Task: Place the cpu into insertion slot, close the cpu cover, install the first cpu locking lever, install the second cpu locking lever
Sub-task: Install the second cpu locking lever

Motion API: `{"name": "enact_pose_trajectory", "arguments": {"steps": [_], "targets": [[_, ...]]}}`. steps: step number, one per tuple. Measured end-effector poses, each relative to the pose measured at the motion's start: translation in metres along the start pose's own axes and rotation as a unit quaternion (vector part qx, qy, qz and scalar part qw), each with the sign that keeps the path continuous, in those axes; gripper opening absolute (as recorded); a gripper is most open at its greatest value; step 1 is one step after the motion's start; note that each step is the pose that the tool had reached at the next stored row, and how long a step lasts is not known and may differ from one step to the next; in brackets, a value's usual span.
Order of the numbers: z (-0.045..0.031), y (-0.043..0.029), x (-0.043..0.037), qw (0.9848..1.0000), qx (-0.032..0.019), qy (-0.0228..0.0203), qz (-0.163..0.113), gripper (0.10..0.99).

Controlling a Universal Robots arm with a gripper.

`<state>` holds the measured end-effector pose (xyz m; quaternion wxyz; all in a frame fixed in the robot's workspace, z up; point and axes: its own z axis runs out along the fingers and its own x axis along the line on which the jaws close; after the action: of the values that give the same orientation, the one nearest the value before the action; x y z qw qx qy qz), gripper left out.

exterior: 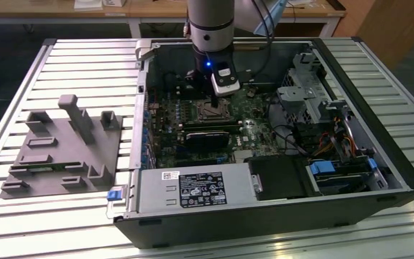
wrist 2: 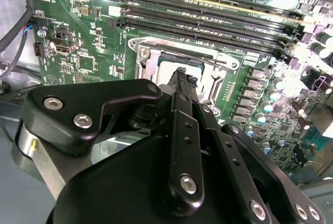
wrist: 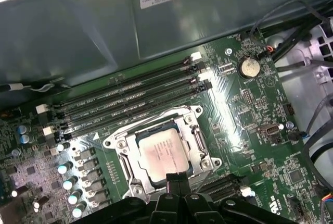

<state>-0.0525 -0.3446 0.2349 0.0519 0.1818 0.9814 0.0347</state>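
One small flat square cpu with a dull silver-grey metal top point(wrist: 162, 153) already lies in the insertion slot, the square dark socket with a silver rim point(wrist: 125, 168) on the green circuit board point(wrist: 244, 104). It sits right under the tips of your black hand point(wrist: 178, 178). In both wrist views the two slim fingers stand pressed together with nothing between them, so read the hand as clenched and empty, its tips just at the chip's near edge.

A thin silver metal frame, apparently the cpu cover point(wrist 2: 221, 60), lies around the chip; whether it is fully down, you cannot tell from these views.

Your risks: the closed tips could scrape the chip's top or nudge it askew in the socket if they drift sideways while pressing. The long black memory slots point(wrist: 130, 96) lie just beyond the socket, and the small capacitors point(wrist: 67, 182) beside it could be clipped by the hand's body.

As for writing, white labels show on the metal drive cage point(exterior: 192, 189) and the case wall, but their print is too small to make out.
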Motion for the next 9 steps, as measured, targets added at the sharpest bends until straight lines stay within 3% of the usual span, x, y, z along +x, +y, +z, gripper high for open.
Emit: {"name": "enact_pose_trajectory", "arguments": {"steps": [9], "targets": [[-0.0004, -0.0067, -0.0026, 1.0, 0.0, 0.0, 0.0, 0.106]]}}
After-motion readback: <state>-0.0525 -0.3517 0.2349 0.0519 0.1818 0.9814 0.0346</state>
